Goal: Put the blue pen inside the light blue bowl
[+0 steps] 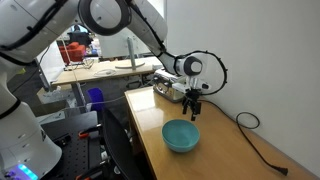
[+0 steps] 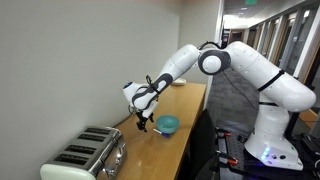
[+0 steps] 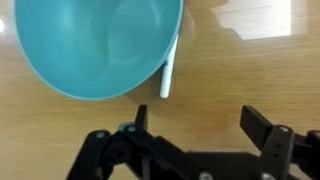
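The light blue bowl (image 3: 95,45) fills the upper left of the wrist view and stands on the wooden table in both exterior views (image 1: 181,135) (image 2: 167,124). The blue pen (image 3: 169,72) is a pale thin stick lying on the table against the bowl's right rim, its upper end hidden by the rim. I can make it out beside the bowl in the second exterior view. My gripper (image 3: 200,125) is open and empty, hovering above the table beside the bowl, with the pen just ahead of its two fingers, between them. It also shows in both exterior views (image 1: 193,106) (image 2: 142,123).
A silver toaster (image 2: 88,155) stands at one end of the table, also seen behind the gripper (image 1: 167,88). A black cable (image 1: 250,125) runs along the table by the wall. The table edge (image 1: 150,150) lies close to the bowl.
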Motion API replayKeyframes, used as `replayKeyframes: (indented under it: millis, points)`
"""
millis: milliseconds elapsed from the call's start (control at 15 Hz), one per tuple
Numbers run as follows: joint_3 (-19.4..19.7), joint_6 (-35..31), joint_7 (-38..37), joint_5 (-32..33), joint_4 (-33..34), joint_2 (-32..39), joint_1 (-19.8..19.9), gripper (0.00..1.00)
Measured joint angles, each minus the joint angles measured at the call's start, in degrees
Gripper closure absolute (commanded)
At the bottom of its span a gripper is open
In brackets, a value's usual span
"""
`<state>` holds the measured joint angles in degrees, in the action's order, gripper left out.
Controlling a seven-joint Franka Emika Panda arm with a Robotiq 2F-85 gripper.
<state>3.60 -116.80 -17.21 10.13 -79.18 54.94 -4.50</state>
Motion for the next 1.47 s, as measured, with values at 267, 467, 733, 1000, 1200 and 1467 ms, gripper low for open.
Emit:
replayKeyframes:
  millis: [267, 467, 733, 1000, 1200, 1467]
  points:
    - [0.24, 0.00, 0.26, -1.67, 3.01, 2.58, 1.71, 0.00]
    - [-0.04, -0.04, 1.76, -5.04, 4.02, 3.23, 3.49, 0.00]
    - [-0.12, -0.58, 2.45, -7.74, 4.28, 3.26, 4.86, 0.00]
    - [-0.14, -0.94, 2.51, -8.95, 4.28, 3.26, 5.22, 0.00]
    - [-0.17, -2.26, 3.66, -8.96, 4.28, 3.25, 5.17, 0.00]
    - [-0.17, -2.51, 4.92, -8.76, 4.67, 3.12, 4.87, 0.00]
